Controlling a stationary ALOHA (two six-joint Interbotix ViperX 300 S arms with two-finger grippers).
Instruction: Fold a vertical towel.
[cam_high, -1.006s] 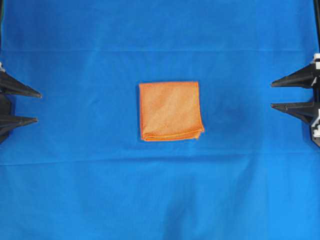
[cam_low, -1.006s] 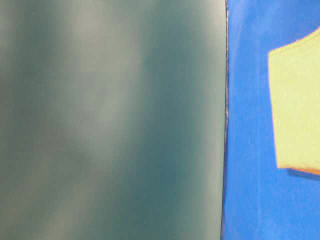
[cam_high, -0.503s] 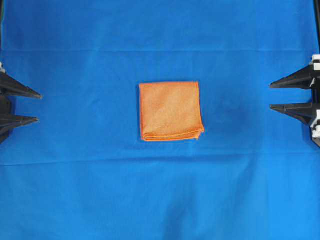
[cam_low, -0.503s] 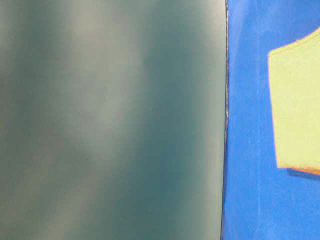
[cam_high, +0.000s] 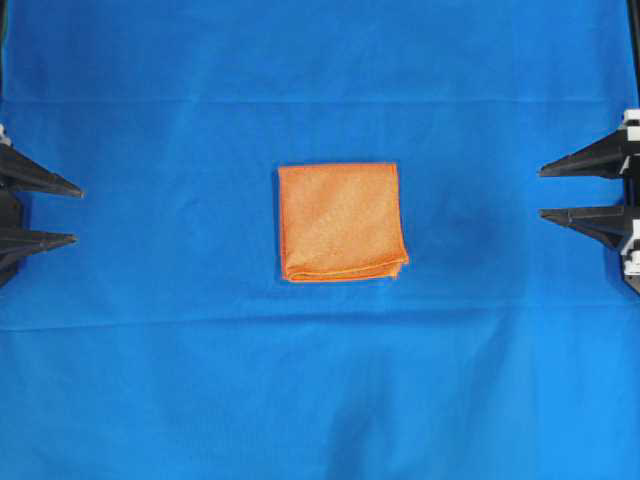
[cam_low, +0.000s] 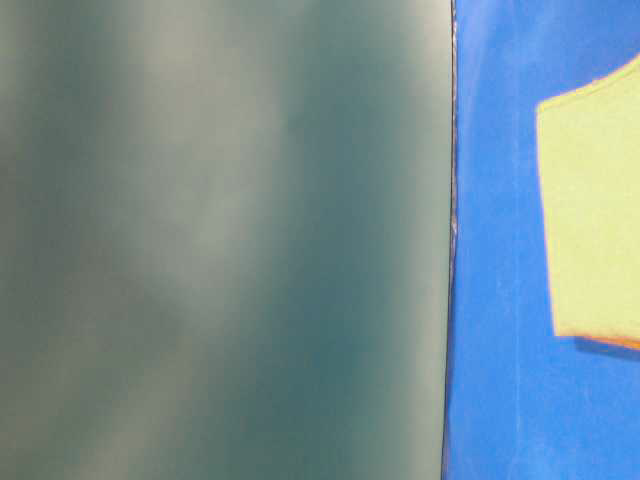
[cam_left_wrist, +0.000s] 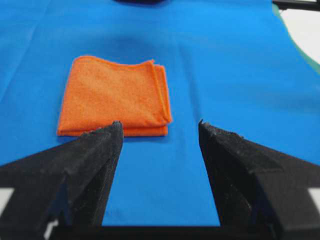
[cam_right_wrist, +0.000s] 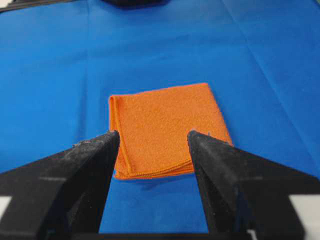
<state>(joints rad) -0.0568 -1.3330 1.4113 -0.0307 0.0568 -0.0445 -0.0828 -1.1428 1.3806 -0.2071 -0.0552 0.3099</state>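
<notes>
towel (cam_high: 341, 222) folded square on blue sheet (cam_high: 320, 400), well apart from and between both pincers | left gripper (cam_high: 72, 213) spread, empty | right gripper (cam_high: 545, 190) spread, empty | risk: loose stacked hems springing open if snagged | wrist views show layered edges; table-level view mostly blocked

This looks like a robot lab bench — a staged test setup, not a home. A blue sheet (cam_high: 320, 400) with ironed-in fold creases covers the whole bench from edge to edge. Two black grippers sit at its left edge (cam_high: 78, 214) and right edge (cam_high: 541, 192), each carrying a wrist camera. A plain grey-green panel (cam_low: 220, 240) borders the sheet — nothing domestic shows.
</notes>
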